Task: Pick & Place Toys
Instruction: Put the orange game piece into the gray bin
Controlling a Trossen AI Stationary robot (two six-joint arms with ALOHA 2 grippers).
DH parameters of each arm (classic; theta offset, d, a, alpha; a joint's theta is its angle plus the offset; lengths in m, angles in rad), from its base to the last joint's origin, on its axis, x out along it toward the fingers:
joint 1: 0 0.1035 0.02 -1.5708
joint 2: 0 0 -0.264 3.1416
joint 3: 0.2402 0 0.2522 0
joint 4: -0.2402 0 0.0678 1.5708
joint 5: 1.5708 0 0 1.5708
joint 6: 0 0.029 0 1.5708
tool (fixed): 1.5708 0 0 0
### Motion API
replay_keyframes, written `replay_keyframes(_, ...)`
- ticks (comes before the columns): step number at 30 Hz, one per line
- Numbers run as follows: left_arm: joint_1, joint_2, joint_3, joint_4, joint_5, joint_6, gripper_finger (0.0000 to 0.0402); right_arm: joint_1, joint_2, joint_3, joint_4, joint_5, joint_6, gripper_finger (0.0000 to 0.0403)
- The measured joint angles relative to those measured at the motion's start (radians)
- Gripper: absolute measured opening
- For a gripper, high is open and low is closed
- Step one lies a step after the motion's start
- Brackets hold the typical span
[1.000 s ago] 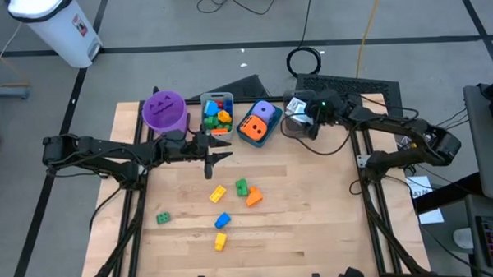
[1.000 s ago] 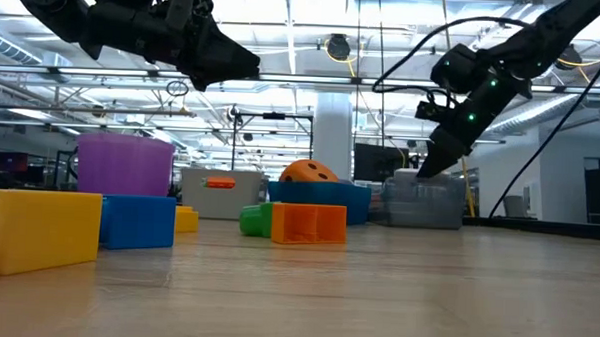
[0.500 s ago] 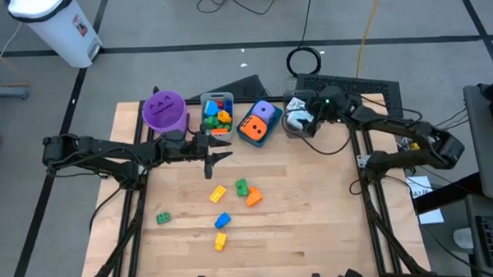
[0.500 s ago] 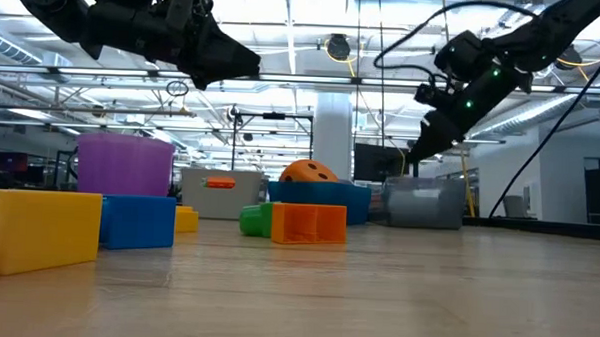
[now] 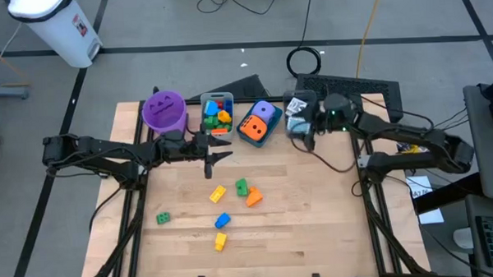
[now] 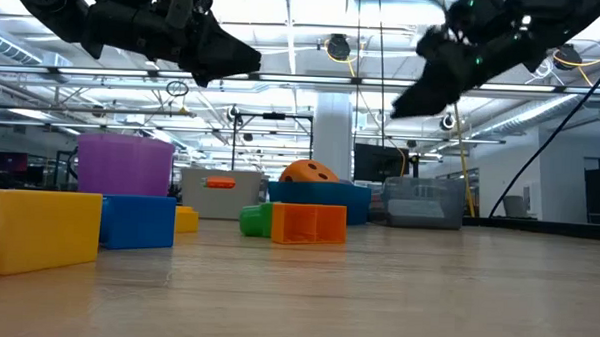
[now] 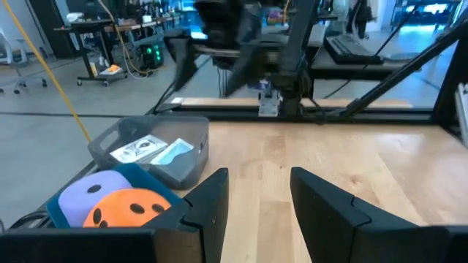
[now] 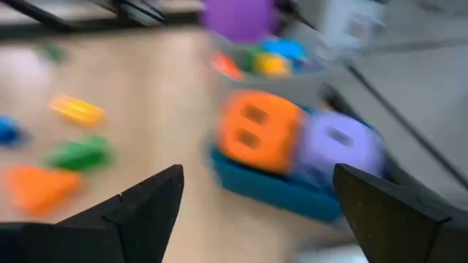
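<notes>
My right gripper (image 5: 304, 130) has lifted off the grey bin (image 5: 296, 109) and swung beside it, fingers spread and empty, presumably free for the loose bricks (image 5: 242, 188) on the worktop (image 5: 315, 218), while my left gripper (image 5: 216, 152) hovers between bins and bricks, fingers part-spread, empty.

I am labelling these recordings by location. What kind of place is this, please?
Most likely a robotics lab or workshop, not a home. The wooden table stands on a grey floor with loose cables, the low view shows an open ceiling with strip lights, and desks with equipment fill the room behind.
</notes>
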Motion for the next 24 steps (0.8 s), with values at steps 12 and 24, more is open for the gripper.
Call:
replay_keyframes(12,-0.054,0.0,0.0,0.016,0.132,-0.068,0.0152,0.467,0.167,-0.159,0.582,-0.027,0.051,0.0345)
replay_keyframes(24,-0.328,0.0,0.0,0.001,-0.148,-0.204,0.0152,0.678,0.625,-0.153,0.888,0.232,0.043,0.0345)
